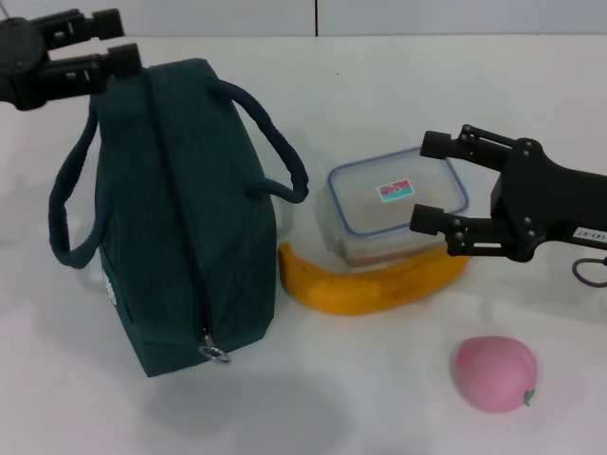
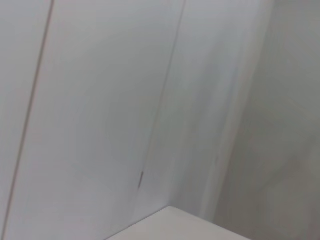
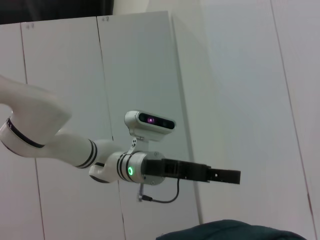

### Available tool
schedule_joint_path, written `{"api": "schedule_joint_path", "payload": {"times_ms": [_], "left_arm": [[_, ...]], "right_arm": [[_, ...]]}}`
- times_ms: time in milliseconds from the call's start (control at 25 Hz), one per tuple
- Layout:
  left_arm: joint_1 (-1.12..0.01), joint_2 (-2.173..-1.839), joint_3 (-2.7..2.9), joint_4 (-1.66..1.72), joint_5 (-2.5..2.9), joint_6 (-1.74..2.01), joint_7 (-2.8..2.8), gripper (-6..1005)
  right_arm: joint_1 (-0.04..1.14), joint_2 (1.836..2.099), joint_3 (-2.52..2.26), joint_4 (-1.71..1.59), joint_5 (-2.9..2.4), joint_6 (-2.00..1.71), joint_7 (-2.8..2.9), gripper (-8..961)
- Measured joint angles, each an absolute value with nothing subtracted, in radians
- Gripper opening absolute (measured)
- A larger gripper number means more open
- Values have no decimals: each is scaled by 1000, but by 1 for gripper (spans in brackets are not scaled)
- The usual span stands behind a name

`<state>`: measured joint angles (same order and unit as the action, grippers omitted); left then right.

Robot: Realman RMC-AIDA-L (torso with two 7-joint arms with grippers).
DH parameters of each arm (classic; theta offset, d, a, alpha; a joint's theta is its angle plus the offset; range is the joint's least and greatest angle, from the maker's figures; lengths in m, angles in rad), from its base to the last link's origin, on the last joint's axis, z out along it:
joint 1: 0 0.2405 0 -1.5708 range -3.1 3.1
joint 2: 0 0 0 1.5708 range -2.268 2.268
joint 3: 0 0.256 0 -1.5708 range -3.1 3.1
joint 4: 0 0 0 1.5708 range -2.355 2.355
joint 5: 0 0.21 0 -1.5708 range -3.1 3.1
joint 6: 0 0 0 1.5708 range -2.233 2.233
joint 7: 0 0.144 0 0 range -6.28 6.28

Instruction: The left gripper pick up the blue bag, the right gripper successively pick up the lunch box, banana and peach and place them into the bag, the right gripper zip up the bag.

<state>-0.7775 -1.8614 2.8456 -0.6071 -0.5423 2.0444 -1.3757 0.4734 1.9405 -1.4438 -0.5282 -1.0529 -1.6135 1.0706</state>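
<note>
The blue bag (image 1: 180,218) stands on the white table with its zipper shut and the ring pull (image 1: 216,354) at its near end. My left gripper (image 1: 121,40) is open beside the bag's far top corner, with nothing between its fingers. The lunch box (image 1: 394,204) sits right of the bag, and the banana (image 1: 370,284) lies against its front. My right gripper (image 1: 432,180) is open over the lunch box's right end, one finger at each long side. The peach (image 1: 493,373) rests near the front right. The right wrist view shows the left gripper (image 3: 235,176) above the bag's top (image 3: 235,230).
Two rope handles (image 1: 275,142) stick out to either side of the bag. White table surface (image 1: 379,85) stretches behind the lunch box and in front of the bag. The left wrist view shows only white wall panels (image 2: 100,125) and a corner of the table.
</note>
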Motion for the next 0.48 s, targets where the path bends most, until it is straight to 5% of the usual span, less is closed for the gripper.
{"api": "schedule_joint_path", "payload": {"times_ms": [480], "left_arm": [[-776, -1841, 2847, -676, -477, 2041, -1494, 813]], "right_arm": [[496, 1951, -1395, -529, -1055, -1605, 1051, 857]]}}
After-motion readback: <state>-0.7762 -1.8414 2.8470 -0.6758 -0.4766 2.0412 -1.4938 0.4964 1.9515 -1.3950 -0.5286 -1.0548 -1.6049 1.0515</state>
